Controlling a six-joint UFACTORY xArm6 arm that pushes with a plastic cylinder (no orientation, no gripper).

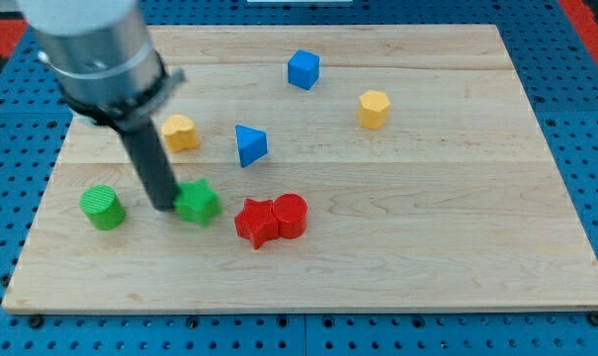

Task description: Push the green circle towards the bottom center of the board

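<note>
Pale wooden board (447, 198) with lengthwise plank seams and fine grain, lying on a blue perforated base (585, 109). Smooth grey cylindrical arm housing (91, 44) at the view's top left, narrowing to a straight dark rod. My tip (166, 207) down on the board, just beside the left edge of the green star-shaped block (198, 203), seemingly touching it. No pincer on this arm, only the plain rod end. Green circle (102, 207), a short cylinder with a ridged top, at the view's lower left, left of the tip and apart from it. Red star-shaped block (256, 222) and red cylinder (291, 215) touching, right of the green star. Blue triangular prism (249, 144) near centre; blue cube (302, 69) toward the top. Yellow heart-shaped block (179, 132) beside the rod; yellow hexagonal block (374, 108) at upper right
</note>
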